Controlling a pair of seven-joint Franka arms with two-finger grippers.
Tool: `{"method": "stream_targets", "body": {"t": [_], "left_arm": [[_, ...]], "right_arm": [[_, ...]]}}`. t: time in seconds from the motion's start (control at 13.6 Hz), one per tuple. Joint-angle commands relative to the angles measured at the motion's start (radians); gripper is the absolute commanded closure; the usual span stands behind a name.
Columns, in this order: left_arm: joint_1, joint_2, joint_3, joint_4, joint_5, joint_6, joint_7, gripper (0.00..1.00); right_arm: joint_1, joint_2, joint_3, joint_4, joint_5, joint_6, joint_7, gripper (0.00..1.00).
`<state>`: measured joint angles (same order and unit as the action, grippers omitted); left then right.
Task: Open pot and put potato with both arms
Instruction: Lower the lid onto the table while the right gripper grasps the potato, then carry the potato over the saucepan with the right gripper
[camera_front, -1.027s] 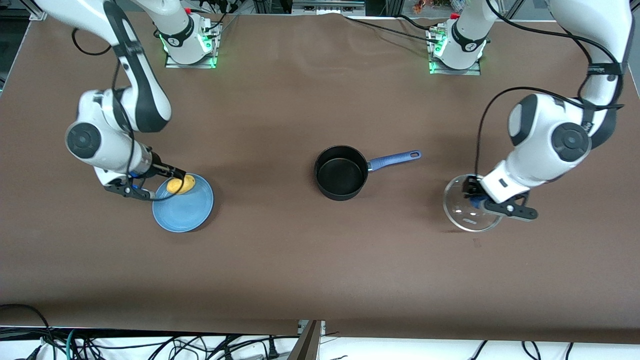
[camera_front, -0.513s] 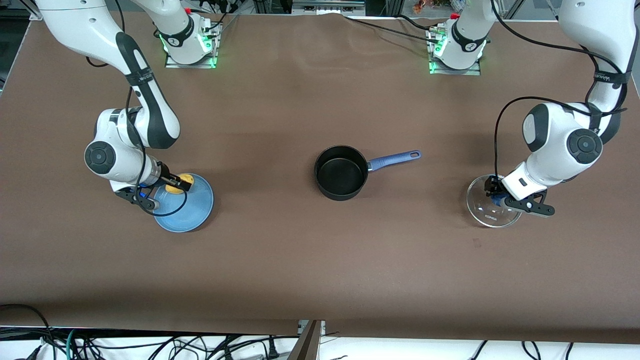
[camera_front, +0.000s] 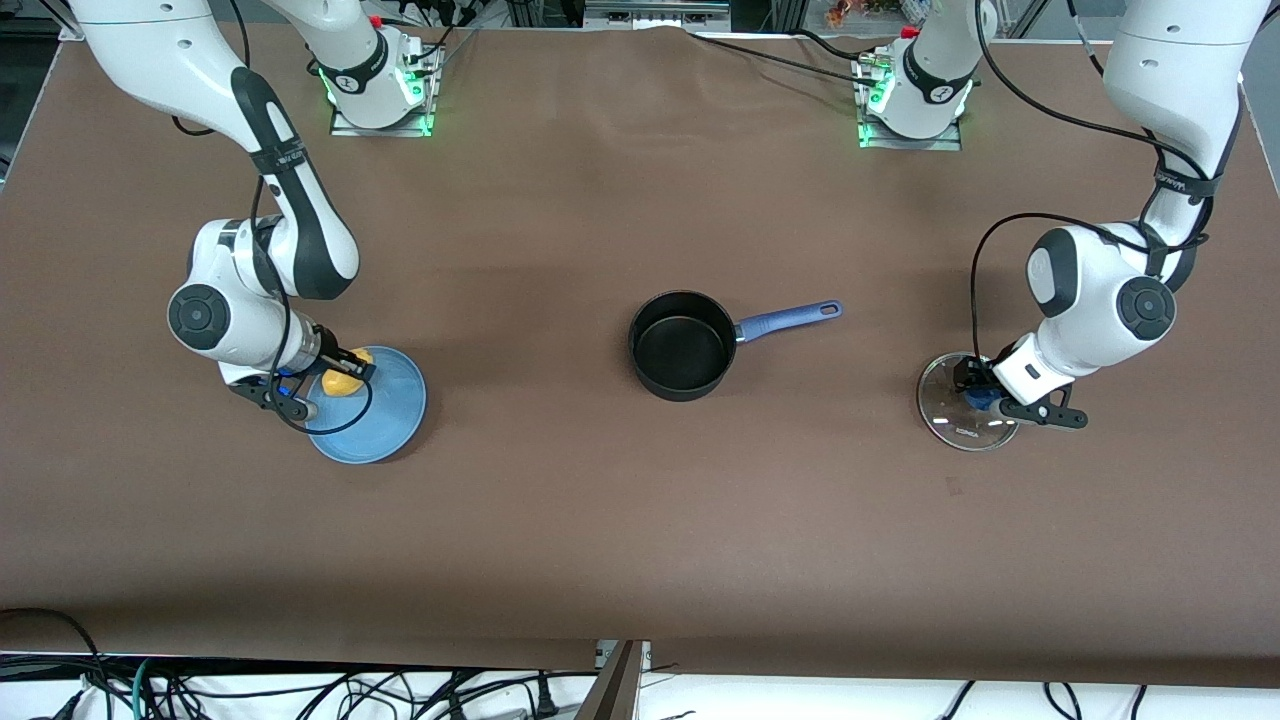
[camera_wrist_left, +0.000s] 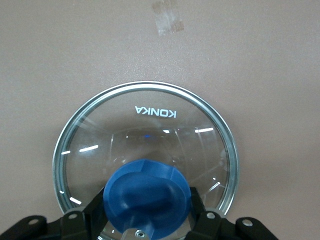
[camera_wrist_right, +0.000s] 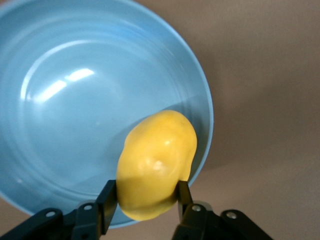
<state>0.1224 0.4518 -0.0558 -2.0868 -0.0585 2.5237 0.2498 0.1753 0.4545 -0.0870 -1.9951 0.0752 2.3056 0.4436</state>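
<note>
here the right claw (camera_wrist_right: 145, 197) grips the potato (camera_wrist_right: 156, 165) at the plate's (camera_front: 385, 420) ten o'clock edge: lift straight, then carry toward the open pot (camera_front: 682, 345). the left claw (camera_wrist_left: 146, 220) clasps the lid's (camera_wrist_left: 145, 125) knob.

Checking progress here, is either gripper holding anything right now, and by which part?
Right gripper pinches the potato across its middle, over the plate. Left gripper clasps the lid by its blue knob.

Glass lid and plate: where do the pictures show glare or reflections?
Left wrist view: small white streaks of reflected light on the glass lid, whose printed brand name reads upside down. Right wrist view: bright patches on the blue plate, a small highlight on the potato. Front view: even light, soft shadows.
</note>
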Motion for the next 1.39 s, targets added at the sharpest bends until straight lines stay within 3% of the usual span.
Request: {"method": "stream_targets", "body": {"t": [0.0, 0.22, 0.51, 0.88, 1.1, 1.32], "left_arm": [[0.019, -0.034, -0.004, 0.013, -0.032, -0.026, 0.034, 0.00], [0.019, -0.109, -0.001, 0.092, -0.031, -0.208, 0.019, 0.00], [0.017, -0.202, 0.004, 0.265, -0.008, -0.544, -0.021, 0.00], [-0.003, -0.275, -0.004, 0.500, 0.062, -0.892, -0.190, 0.00], [-0.012, -0.301, -0.004, 0.592, 0.063, -1.000, -0.188, 0.00], [-0.013, -0.305, 0.002, 0.625, 0.069, -1.023, -0.188, 0.00]], "right_arm": [[0.001, -0.002, 0.013, 0.064, 0.012, -0.067, -0.003, 0.65], [0.013, -0.002, 0.016, 0.209, 0.011, -0.271, 0.026, 0.65], [0.093, -0.002, 0.016, 0.343, 0.015, -0.437, 0.171, 0.65], [0.238, 0.022, 0.059, 0.444, 0.202, -0.448, 0.467, 0.65], [0.393, 0.082, 0.061, 0.557, 0.251, -0.437, 0.732, 0.65], [0.528, 0.136, 0.061, 0.634, 0.288, -0.376, 0.932, 0.64]]}}
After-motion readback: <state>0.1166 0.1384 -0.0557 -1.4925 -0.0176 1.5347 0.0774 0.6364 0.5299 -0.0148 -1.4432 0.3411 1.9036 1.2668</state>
